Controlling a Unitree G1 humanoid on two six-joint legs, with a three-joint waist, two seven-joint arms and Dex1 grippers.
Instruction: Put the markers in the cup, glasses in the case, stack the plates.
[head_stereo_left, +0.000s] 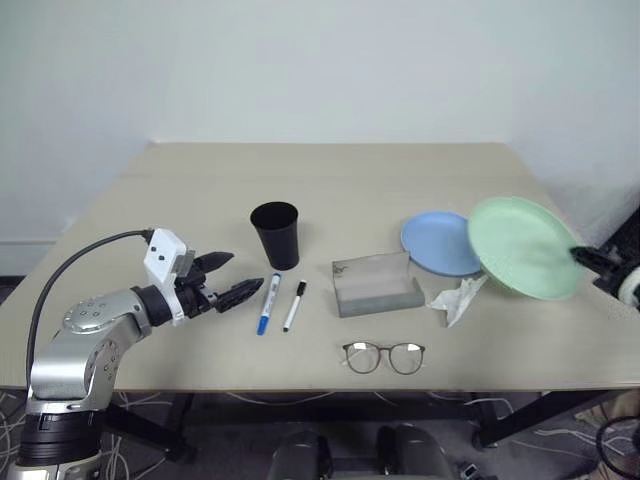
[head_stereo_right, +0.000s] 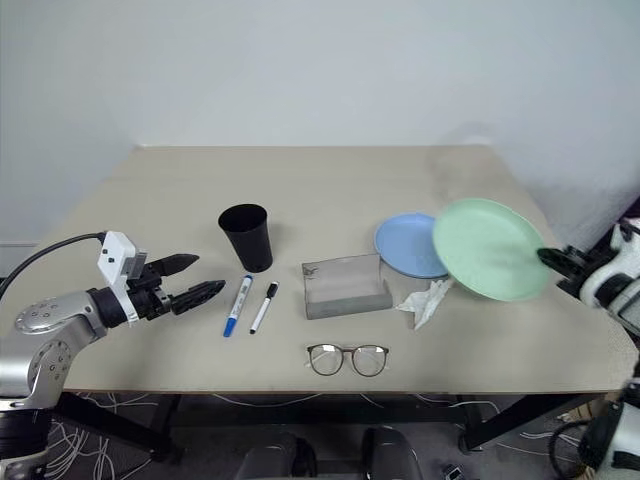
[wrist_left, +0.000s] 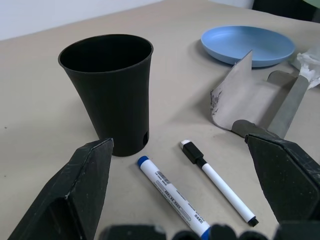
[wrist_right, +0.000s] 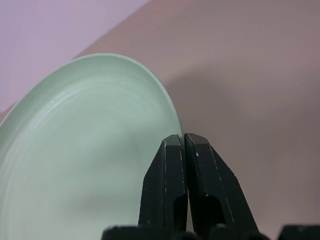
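Here, right claw (wrist_right: 182, 145) pinching mint plate (head_stereo_left: 522, 246), left claw (head_stereo_left: 228, 277) wide open, marker label (wrist_left: 172, 194) unreadable.

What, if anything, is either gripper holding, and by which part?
The right gripper pinches the mint green plate by its rim; the left gripper holds nothing.

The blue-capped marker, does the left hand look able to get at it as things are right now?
Probably yes. The left hand is open and empty, pointing toward the blue-capped marker, which lies flat on the table with nothing between them. The cup stands just behind and the black-capped marker lies close beside it, leaving little room.
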